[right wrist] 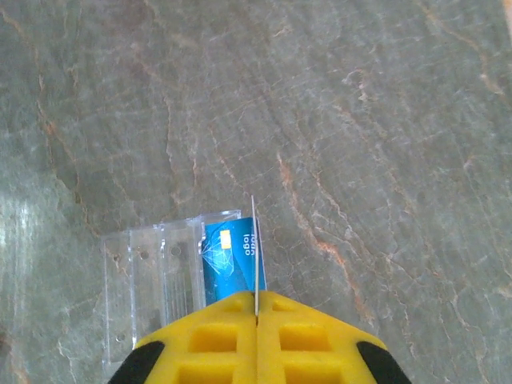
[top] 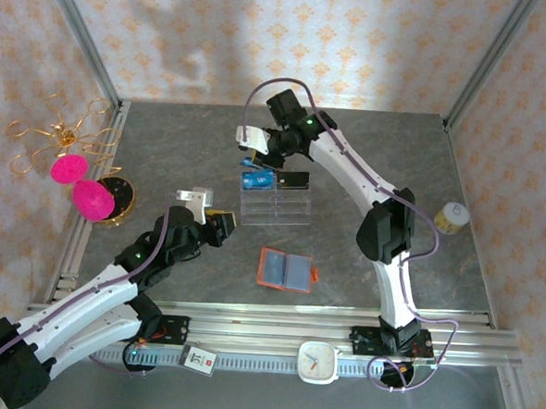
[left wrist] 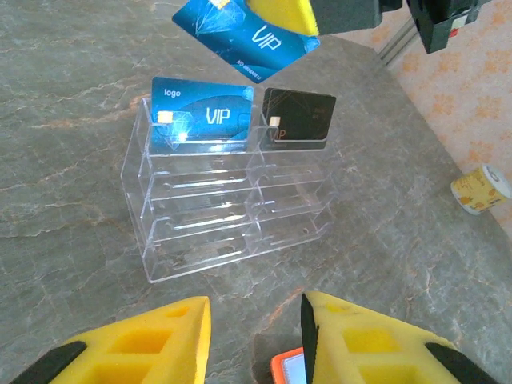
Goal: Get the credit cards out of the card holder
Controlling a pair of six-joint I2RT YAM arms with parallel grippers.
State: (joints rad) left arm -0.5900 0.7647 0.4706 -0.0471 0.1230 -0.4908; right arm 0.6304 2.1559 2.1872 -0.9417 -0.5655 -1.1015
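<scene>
Right pincer (right wrist: 256, 298) was clamped on a blue card (left wrist: 240, 36) above the clear tray (left wrist: 200, 244), which held a second blue card (left wrist: 200, 116) and a black card (left wrist: 298, 118); left pincer (left wrist: 256, 310) gaped near the orange wallet (top: 286, 270).

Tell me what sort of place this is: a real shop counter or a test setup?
Most likely a staged robot test cell, not a shop: aluminium frame rails box in the marble-look table, wallpaper panels form the walls, and props like a gold wire ornament sit at the side.

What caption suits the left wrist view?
Right gripper holds a blue VIP card above the clear tray, whose rear slots hold another blue card and a black card; left gripper open.
</scene>
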